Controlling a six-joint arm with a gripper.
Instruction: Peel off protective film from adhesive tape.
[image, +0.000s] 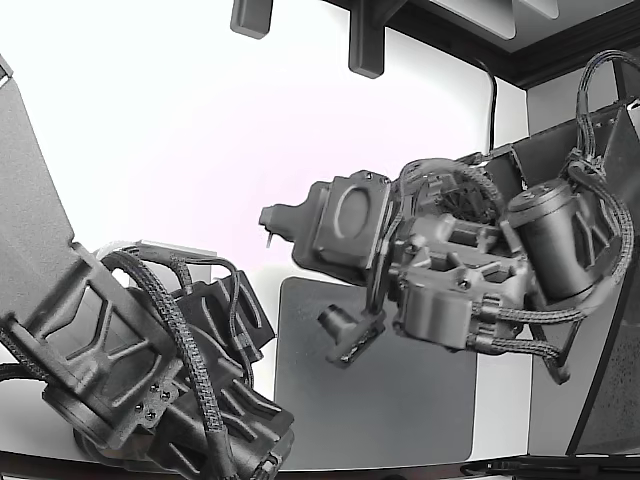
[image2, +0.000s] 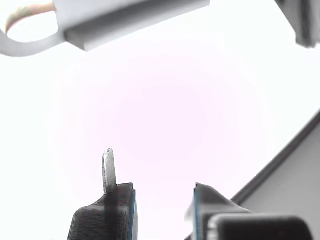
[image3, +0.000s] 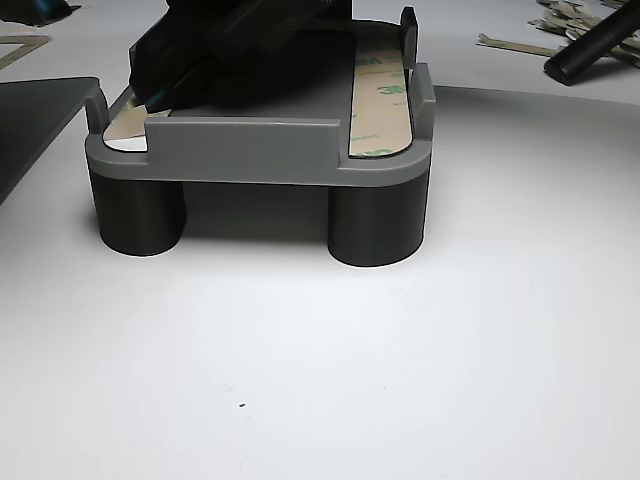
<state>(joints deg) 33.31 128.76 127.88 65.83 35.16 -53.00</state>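
In the other view a grey fixture (image3: 260, 150) on round legs holds two tan tape strips. The strip on that view's right (image3: 380, 95) lies bare and shows its printed protective film. The strip on the left (image3: 125, 125) is partly hidden under a dark arm part (image3: 230, 50). In the wrist view my gripper (image2: 160, 192) is open and empty, jaws apart, one finger ending in a thin metal blade (image2: 109, 170), with mostly bright background beyond. In the exterior view the gripper (image: 272, 222) is held in the air, pointing to that view's left. No tape shows near it.
A second arm (image: 150, 370) fills the exterior view's lower left. A dark grey mat (image: 400, 400) lies below my arm. Several loose film strips (image3: 560, 20) and a dark bar (image3: 590, 45) lie at the other view's far right. A dark mat edge (image3: 40, 120) shows at its left.
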